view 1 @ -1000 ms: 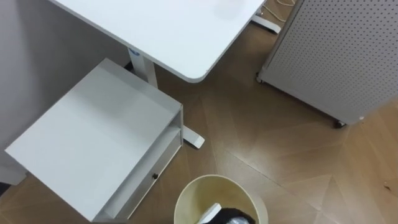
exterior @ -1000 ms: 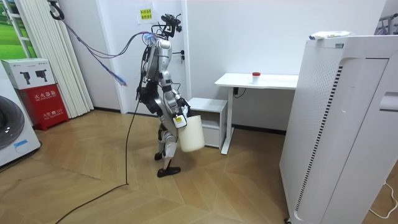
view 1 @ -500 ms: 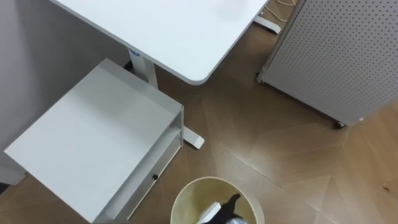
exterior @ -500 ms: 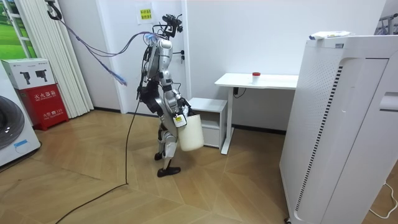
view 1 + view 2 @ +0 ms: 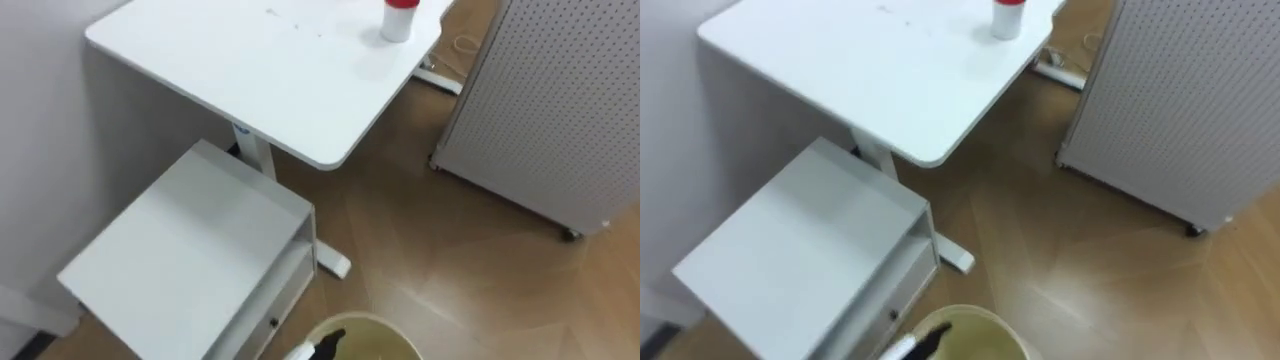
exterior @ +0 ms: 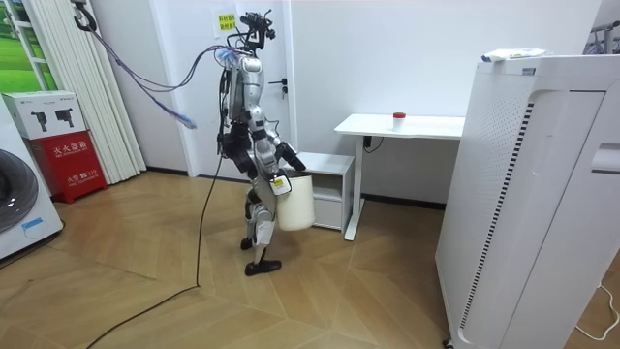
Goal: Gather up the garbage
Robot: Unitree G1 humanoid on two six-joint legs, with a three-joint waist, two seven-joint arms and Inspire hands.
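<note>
The robot stands beside the low white cabinet [image 5: 190, 250], facing the bench [image 5: 250, 70], with a cream bin [image 6: 295, 206] hanging at thigh height in front of it. Going by its body, I take the right hand [image 6: 279, 184] as the one carrying it. Its dark fingers [image 5: 330, 343] are curled over the bin's rim, and nothing else supports the bin. What the left hand is doing I cannot tell.

The likely garbage is a small red-and-white container [image 5: 399, 18]. It stands upright on the bench, near the edge that faces the tall perforated unit [image 5: 540, 100], well apart from the robot and the bin.

A few things worry me. The bin hangs from one rim grip, so a step or turn could swing it against the cabinet's corner or the bench leg. It could then tilt or slip free. The container sits close to an edge and looks light. A long reach across the bench that clips it sideways would probably tip it or send it to the floor instead of into the bin. And the bench top is well above the bin's mouth, so a careless drop could miss.
</note>
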